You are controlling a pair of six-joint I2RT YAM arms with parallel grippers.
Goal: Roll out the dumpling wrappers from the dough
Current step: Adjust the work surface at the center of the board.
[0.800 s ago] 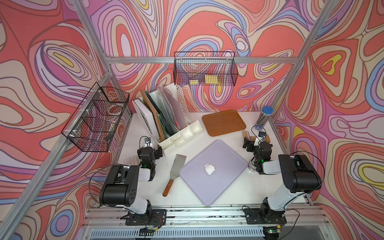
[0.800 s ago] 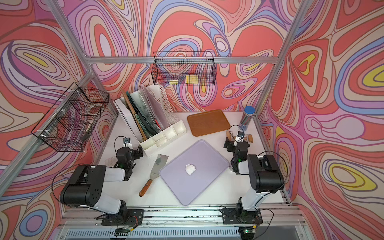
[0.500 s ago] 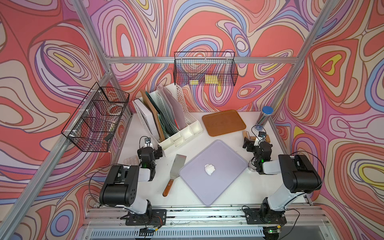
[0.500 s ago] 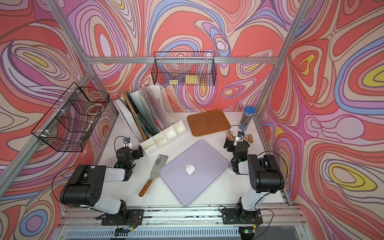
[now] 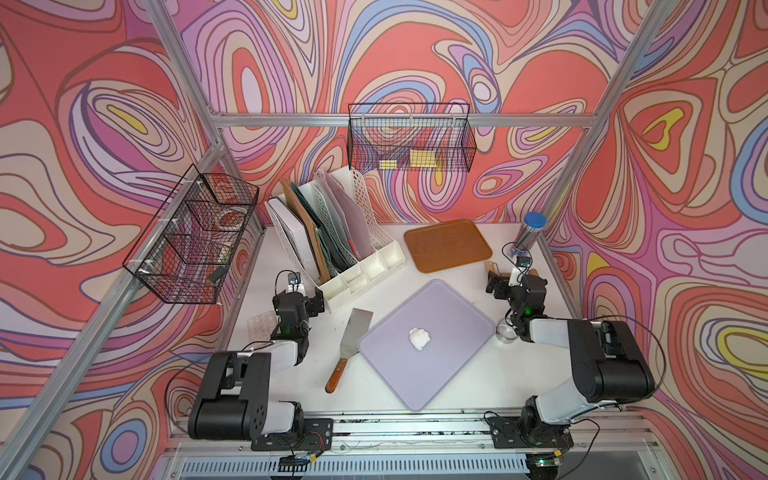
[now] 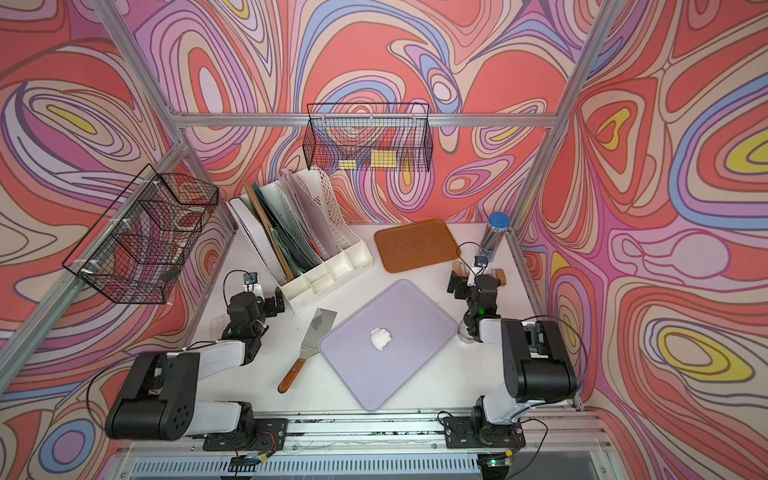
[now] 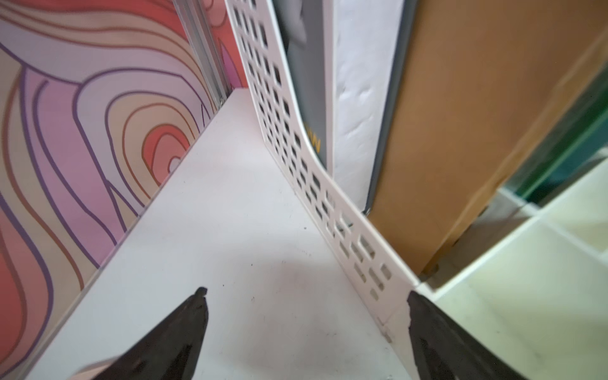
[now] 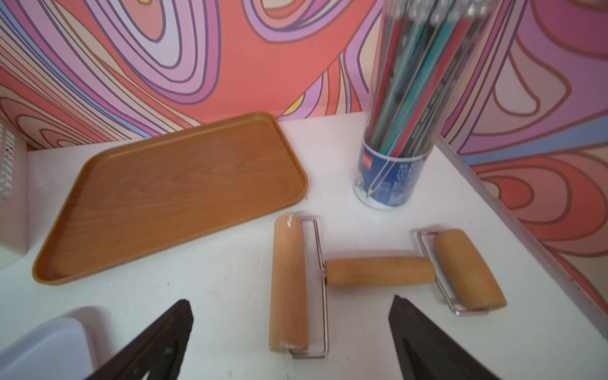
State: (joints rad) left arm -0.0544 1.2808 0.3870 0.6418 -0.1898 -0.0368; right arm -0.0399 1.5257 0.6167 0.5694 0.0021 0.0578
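Both arms have begun to move since the earlier frames, their grippers rising slightly at the sides of the white desk [image 5: 469, 374], and every object lies where it was.

The dough [image 5: 419, 338], a small, lumpy white mound with a ragged outline, rests near the middle of a smooth lilac board [image 5: 432, 378]. The board is rectangular with rounded corners and set cornerwise at the centre of the desk. Neither arm touches the dough.

The left tool [image 7: 306, 293] stands wide and empty over bare desk near the left edge, its dark, pointed fingertips [image 7: 197, 306] just beside a white perforated plastic file rack [image 7: 296, 148] holding upright boards. The right tool [image 8: 290, 300] is also spread wide and grips nothing. It hovers near the right edge above a double-ended roller [image 8: 378, 271] with a short wooden handle, thin wire frames and a pale wooden cylinder at each end.

A scraper [image 5: 353, 330] with a shiny flat metal blade and a brown wooden handle lies just left of the board. A wood-grain brown tray [image 5: 448, 245], shallow with rounded corners, sits toward the back edge. A clear cylindrical tube of pencils [image 8: 388, 177] stands in the back right corner.
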